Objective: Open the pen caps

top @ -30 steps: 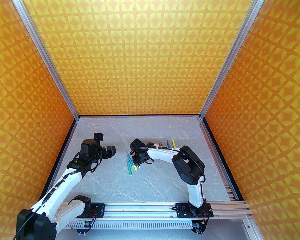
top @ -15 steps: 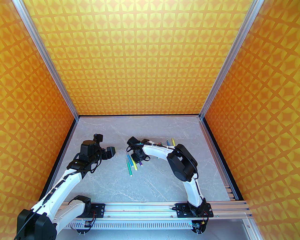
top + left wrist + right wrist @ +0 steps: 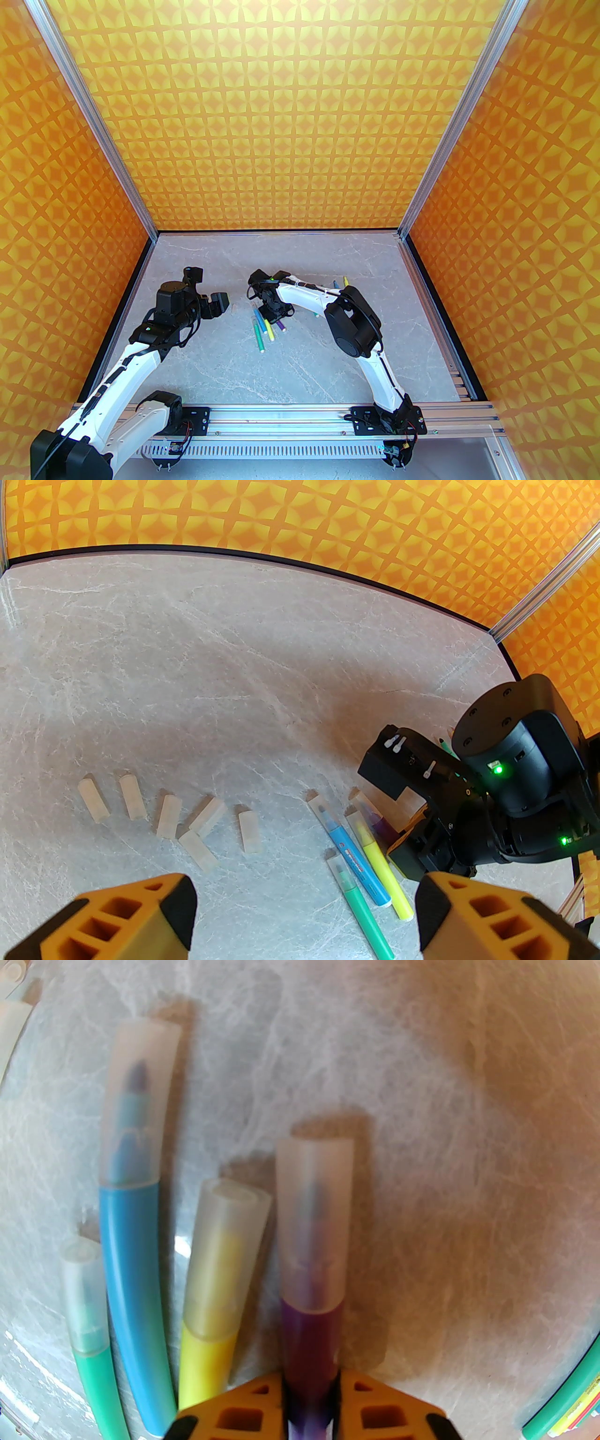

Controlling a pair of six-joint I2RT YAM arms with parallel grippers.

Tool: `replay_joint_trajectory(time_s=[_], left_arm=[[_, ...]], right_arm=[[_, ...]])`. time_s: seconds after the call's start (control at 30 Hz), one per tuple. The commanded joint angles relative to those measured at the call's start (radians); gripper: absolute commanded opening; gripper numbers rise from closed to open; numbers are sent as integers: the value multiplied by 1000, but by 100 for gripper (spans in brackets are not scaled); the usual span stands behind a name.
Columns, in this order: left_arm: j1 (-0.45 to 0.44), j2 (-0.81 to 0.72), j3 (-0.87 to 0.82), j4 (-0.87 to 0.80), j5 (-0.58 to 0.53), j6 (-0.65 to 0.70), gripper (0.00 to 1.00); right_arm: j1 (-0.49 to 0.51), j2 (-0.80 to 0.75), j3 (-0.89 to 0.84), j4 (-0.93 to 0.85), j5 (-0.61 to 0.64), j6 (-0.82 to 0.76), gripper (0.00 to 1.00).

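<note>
**Right claw clamped on the purple pen, cap still on**

The right wrist view gives the close detail. The right claw (image 3: 311, 1410) is closed on the barrel of the purple pen (image 3: 310, 1339), with one orange finger pressed to each side. The pen's translucent cap (image 3: 314, 1222) is still seated and points away from the camera. Whether the pen is lifted or lies on the tabletop (image 3: 445, 1147) cannot be told from here. Three more capped pens lie to its left in this view. The yellow pen (image 3: 204, 1363) is just beside it, then comes the blue pen (image 3: 131, 1288), then the green pen (image 3: 96, 1382).

The left wrist view adds what that close-up misses. The left claw (image 3: 304, 920) hangs above the tabletop with its fingers wide apart and nothing between them. Six loose caps (image 3: 168, 815) lie in a rough row, well apart from the four pens. Here the right arm's black wrist (image 3: 511, 761) stands in front of the purple pen and hides most of it.

The top view places both arms reaching toward the middle of the tabletop, the two claws near each other. It also shows further pens (image 3: 341, 282) beyond the right arm. The white forearm partly covers them, so their number cannot be told.
</note>
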Motion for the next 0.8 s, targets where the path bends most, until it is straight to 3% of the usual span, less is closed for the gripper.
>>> replay_joint_trajectory(time_s=[0.0, 0.27, 0.47, 0.77], left_arm=[[9, -10, -17, -2, 16, 8, 81], [8, 22, -32, 54, 112, -42, 80], [1, 96, -94, 276, 281, -174, 71], [-117, 258, -94, 514, 365, -269, 70]], right_arm=[[-11, 28, -62, 80, 17, 2, 15], [-70, -209, -274, 265, -118, 11, 9], [-128, -409, -439, 396, -258, -7, 7], [-154, -592, -590, 533, -505, -57, 8]])
